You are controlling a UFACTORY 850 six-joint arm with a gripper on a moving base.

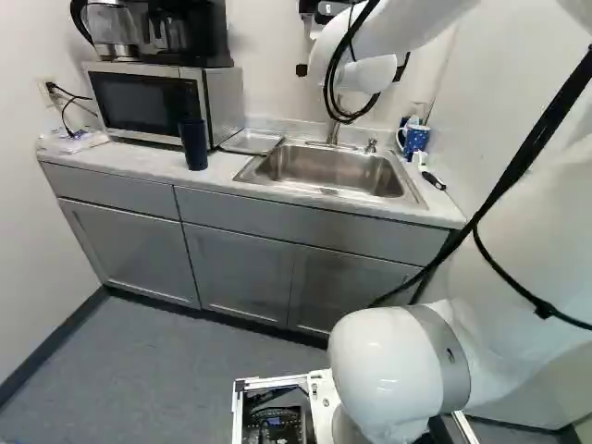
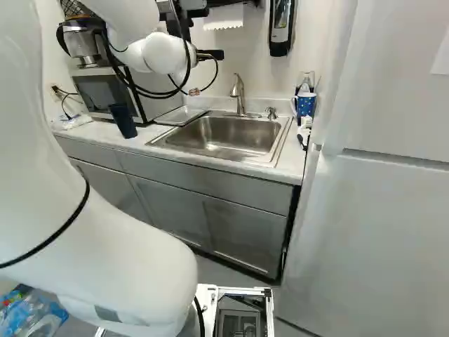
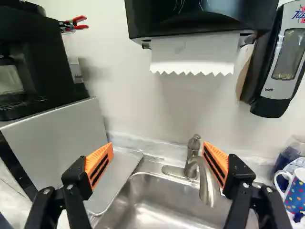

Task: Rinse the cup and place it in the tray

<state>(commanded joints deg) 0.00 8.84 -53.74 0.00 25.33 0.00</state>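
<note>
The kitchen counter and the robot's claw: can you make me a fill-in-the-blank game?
The dark cup stands in front of the ____.
The tap curves over the ____.
The claw holds nothing and stands wide ____.
The blue mug has coloured ____ on it.

Missing words: microwave; sink; open; dots.

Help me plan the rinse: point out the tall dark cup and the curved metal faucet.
Tall dark cup (image 1: 193, 146): left base view, middle of its side.
Curved metal faucet (image 3: 205, 190): wrist view, its spout.
</note>
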